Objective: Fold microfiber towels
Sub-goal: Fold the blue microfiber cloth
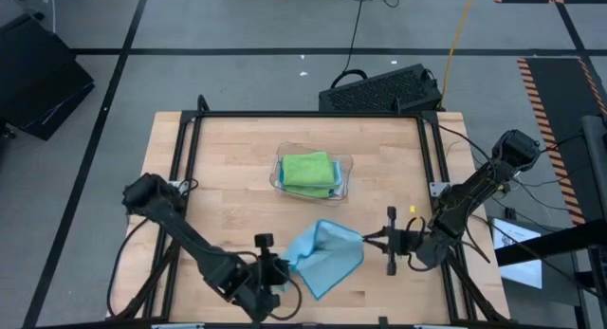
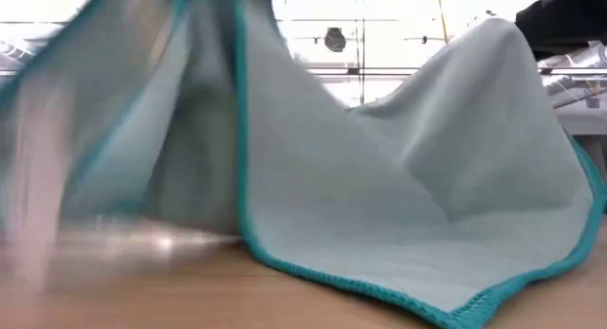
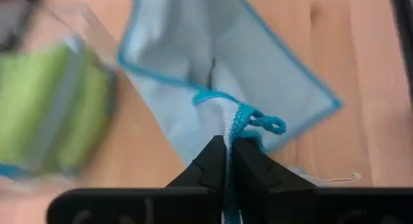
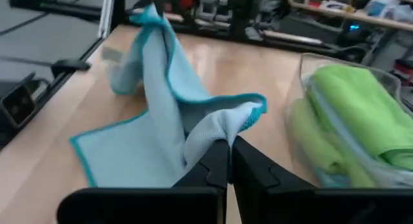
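Observation:
A light blue microfiber towel [image 1: 324,256] with a teal hem is raised between my two grippers at the table's near middle. In the low view the towel [image 2: 398,177] stands like a tent. My left gripper [image 1: 283,268] is shut on its left side and my right gripper [image 1: 368,239] is shut on its right side. More towels, lime green [image 1: 308,168] over a blue one, lie folded in a clear plastic tray [image 1: 345,165] at the table's middle. My left gripper pinches a bunched bit of the towel's teal-hemmed edge [image 3: 237,118] between its two fingers, slanting down from the table's left. The cloth beyond the fingers slopes down onto the wood. My right gripper pinches a gathered, hemmed corner [image 4: 227,128] between its two fingers, coming almost level from the table's right. That corner is lifted, and the towel's lower part [image 4: 122,153] lies spread on the table.
The clear tray [image 4: 303,88] stands just beyond the towel, toward the far edge. A black metal frame [image 1: 303,116] runs along the table's far and side edges. Bare wood [image 1: 228,168] lies left of the tray.

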`<state>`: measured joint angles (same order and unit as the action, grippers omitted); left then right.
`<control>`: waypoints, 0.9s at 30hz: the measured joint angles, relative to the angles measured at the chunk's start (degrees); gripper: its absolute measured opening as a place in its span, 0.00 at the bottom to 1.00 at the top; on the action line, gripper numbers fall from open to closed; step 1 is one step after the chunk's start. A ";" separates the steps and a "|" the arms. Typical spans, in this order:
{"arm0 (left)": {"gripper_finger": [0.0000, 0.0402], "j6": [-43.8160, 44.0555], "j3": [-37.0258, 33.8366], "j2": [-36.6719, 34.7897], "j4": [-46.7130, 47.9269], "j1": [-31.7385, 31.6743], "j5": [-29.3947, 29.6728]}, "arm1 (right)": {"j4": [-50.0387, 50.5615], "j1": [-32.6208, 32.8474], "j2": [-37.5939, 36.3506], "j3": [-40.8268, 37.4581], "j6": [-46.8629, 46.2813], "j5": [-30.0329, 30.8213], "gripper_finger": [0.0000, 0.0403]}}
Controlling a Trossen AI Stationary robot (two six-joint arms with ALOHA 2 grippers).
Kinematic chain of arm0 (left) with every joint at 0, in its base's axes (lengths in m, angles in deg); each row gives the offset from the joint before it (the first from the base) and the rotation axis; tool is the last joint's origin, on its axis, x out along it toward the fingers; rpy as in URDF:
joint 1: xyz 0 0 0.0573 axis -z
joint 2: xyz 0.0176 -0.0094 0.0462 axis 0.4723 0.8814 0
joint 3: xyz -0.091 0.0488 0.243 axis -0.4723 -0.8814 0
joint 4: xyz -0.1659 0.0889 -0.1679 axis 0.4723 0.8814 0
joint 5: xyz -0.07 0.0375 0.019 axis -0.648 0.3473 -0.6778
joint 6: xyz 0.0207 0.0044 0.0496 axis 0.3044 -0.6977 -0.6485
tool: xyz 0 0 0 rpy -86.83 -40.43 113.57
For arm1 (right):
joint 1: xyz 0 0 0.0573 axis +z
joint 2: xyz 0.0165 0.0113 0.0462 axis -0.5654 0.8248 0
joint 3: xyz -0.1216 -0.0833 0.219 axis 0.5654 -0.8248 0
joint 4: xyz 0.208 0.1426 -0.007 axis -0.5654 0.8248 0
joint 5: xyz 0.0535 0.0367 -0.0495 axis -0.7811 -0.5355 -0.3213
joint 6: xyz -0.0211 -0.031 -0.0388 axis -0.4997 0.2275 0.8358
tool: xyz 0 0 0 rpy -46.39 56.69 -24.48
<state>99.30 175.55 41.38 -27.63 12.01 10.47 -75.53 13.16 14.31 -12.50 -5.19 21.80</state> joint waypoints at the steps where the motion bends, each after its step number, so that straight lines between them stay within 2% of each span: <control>1: 0.09 0.95 -1.37 0.39 -0.35 0.14 -0.97 | 0.67 0.00 0.00 0.00 -0.10 -0.80 0.01; 7: 0.16 3.09 -11.20 0.36 -6.76 0.39 -0.55 | 1.07 -0.02 0.02 0.00 0.76 -3.64 0.01; 9: 0.15 2.71 -13.64 0.46 -9.82 0.19 -0.65 | 1.03 -0.02 0.02 0.00 1.85 -3.64 0.01; 12: 0.05 2.62 -16.62 0.39 -15.55 -0.37 -0.62 | 1.03 -0.02 0.02 0.00 2.97 -3.64 0.01; 14: 0.02 1.53 -17.38 0.43 -17.51 -0.45 -0.60 | 1.03 -0.02 0.02 0.00 3.23 -3.64 0.01; 19: 0.05 -0.26 -17.14 0.40 -21.54 -0.36 0.47 | 1.03 -0.02 0.02 0.00 3.27 -3.64 0.01; 27: 0.04 -3.16 -16.49 0.39 -27.72 -1.41 2.65 | 1.05 -0.02 0.02 0.00 4.72 -3.64 0.01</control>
<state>96.14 159.06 41.77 -55.35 10.60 13.11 -74.48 13.14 14.33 -12.50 -0.47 18.16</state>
